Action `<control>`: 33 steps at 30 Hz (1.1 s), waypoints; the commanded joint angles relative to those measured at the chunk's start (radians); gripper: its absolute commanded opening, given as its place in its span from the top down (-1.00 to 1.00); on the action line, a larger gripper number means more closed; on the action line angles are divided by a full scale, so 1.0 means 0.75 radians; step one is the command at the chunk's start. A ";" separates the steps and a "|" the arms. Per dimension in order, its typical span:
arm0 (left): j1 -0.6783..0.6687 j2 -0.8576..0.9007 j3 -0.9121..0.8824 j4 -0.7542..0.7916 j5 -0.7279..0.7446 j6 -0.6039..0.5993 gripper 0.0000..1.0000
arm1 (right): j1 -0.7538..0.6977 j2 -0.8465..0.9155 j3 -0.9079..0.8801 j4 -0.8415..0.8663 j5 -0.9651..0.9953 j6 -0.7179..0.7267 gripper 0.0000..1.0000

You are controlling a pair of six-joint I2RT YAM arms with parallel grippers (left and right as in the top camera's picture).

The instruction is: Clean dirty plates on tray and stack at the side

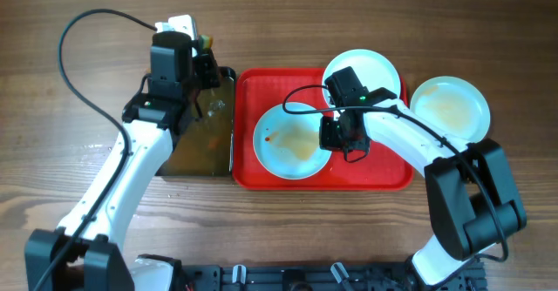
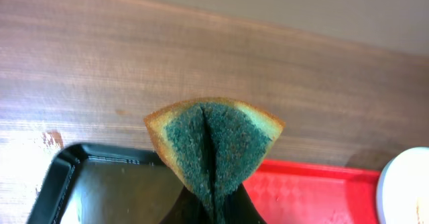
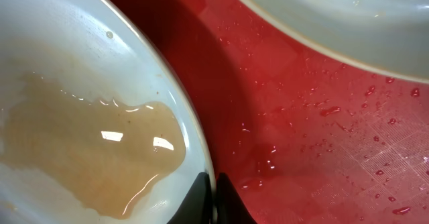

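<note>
The red tray point(image 1: 384, 173) holds a plate point(image 1: 283, 143) with a pool of brownish liquid and a small orange smear. My right gripper point(image 1: 333, 134) is shut on that plate's right rim; the right wrist view shows one finger on each side of the rim point(image 3: 213, 184) and the pool point(image 3: 80, 150). A second plate point(image 1: 370, 69) lies on the tray's far right corner. A third plate point(image 1: 449, 108) with brownish residue lies on the table right of the tray. My left gripper point(image 2: 213, 207) is shut on a folded green and yellow sponge point(image 2: 214, 143) above the black tray point(image 1: 205, 152).
The black tray point(image 2: 100, 184) lies directly left of the red tray point(image 2: 315, 194). Water drops lie on the red tray's floor point(image 3: 348, 117). Wooden table point(image 1: 488, 30) surrounds both trays.
</note>
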 commanded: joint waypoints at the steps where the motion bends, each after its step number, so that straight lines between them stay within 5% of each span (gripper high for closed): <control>1: -0.003 -0.117 0.021 0.054 -0.039 0.009 0.92 | 0.002 -0.027 -0.010 -0.010 0.043 -0.027 0.91; 11: -0.003 -0.220 0.021 0.031 -0.038 0.008 0.92 | 0.002 -0.027 -0.010 -0.009 0.043 -0.027 0.92; 16: -0.004 -0.131 0.021 -0.244 -0.023 -0.003 0.92 | 0.002 -0.027 -0.010 -0.009 0.043 -0.027 0.91; 21: -0.004 0.165 0.021 -0.508 0.231 -0.002 0.92 | 0.002 -0.027 -0.010 -0.010 0.042 -0.027 0.91; 27: -0.009 0.173 0.021 -0.527 0.692 -0.061 0.92 | 0.002 -0.027 -0.010 -0.010 0.042 -0.027 0.91; 33: -0.193 0.223 0.021 -0.375 0.708 -0.233 0.92 | 0.002 -0.027 -0.010 -0.011 0.042 -0.027 0.91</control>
